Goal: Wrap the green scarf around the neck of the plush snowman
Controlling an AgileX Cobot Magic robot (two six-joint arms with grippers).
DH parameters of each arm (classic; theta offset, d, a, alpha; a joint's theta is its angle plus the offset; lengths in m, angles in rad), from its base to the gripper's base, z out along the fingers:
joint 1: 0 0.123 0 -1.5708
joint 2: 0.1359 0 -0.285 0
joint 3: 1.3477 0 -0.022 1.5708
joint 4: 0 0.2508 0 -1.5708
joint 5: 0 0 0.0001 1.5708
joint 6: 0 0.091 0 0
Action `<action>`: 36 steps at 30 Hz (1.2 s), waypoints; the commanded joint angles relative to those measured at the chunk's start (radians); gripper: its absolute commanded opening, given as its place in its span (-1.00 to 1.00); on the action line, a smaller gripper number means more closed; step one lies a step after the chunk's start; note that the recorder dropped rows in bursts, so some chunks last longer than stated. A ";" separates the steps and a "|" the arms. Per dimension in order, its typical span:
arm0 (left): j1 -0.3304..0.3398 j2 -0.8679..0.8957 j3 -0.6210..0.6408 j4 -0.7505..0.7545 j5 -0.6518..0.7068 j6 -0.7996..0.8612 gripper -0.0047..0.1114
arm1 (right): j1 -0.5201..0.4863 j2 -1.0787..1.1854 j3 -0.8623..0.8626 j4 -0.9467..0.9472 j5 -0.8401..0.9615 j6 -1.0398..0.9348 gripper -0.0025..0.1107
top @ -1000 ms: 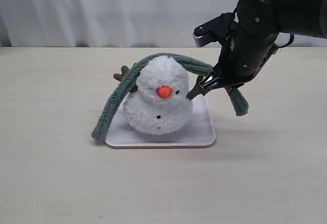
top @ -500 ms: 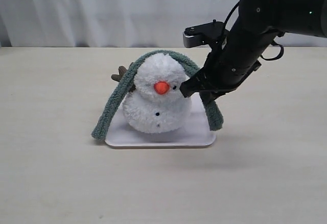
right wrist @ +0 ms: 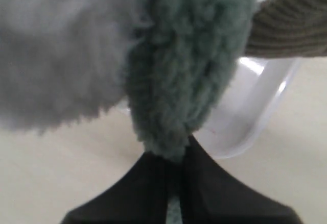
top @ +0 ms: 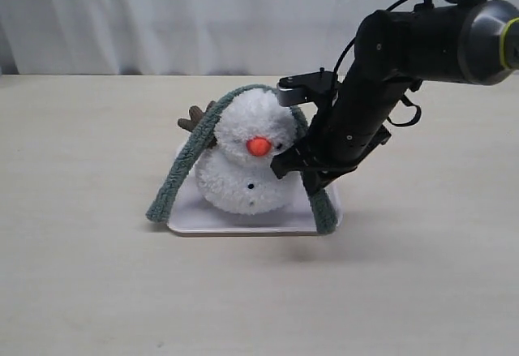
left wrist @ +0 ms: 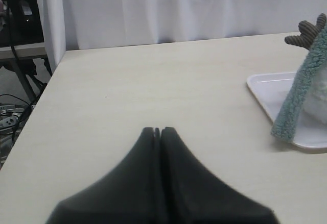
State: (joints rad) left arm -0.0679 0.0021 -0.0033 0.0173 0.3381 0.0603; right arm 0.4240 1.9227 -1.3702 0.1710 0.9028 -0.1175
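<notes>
Since a second ago my right tool (top: 306,176) has drawn one end of the long fuzzy grey-green scarf (top: 183,167) down beside the fluffy white plush snowman (top: 242,184).
Pinching that end, scarf arched over the head, I'd sweep low across the neck crease (top: 229,155), under the nose; open counter (top: 97,291) lies ahead, the flat white tray (top: 243,227) rim just below. My left tool (left wrist: 157,131), pressed together, sits well apart.

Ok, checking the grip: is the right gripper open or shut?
Shut: the right gripper pinches the green scarf between its jaws.
</notes>
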 commanded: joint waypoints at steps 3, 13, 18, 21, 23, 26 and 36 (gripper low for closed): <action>0.004 -0.002 0.003 0.000 -0.012 0.002 -0.92 | -0.002 0.042 0.004 0.055 -0.016 -0.079 -0.88; 0.004 -0.002 0.003 0.000 -0.012 0.002 -0.92 | -0.002 0.042 0.001 0.199 -0.038 -0.229 -0.63; 0.004 -0.002 0.003 0.000 -0.012 0.002 -0.92 | -0.002 0.041 0.001 0.199 0.028 -0.227 -0.11; 0.004 -0.002 0.003 0.000 -0.012 0.002 -0.92 | -0.002 0.034 0.001 0.202 0.089 -0.227 -0.03; 0.004 -0.002 0.003 0.000 -0.012 0.002 -0.92 | -0.002 0.025 0.001 0.211 0.123 -0.227 -0.03; 0.004 -0.002 0.003 0.000 -0.012 0.002 -0.92 | -0.002 0.003 0.001 0.230 0.156 -0.227 -0.03; 0.004 -0.002 0.003 0.000 -0.012 0.002 -0.92 | -0.002 -0.110 0.001 0.332 0.246 -0.275 -0.11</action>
State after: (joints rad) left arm -0.0679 0.0021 -0.0033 0.0173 0.3381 0.0603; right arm 0.4240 1.8584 -1.3702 0.4537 1.1357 -0.3543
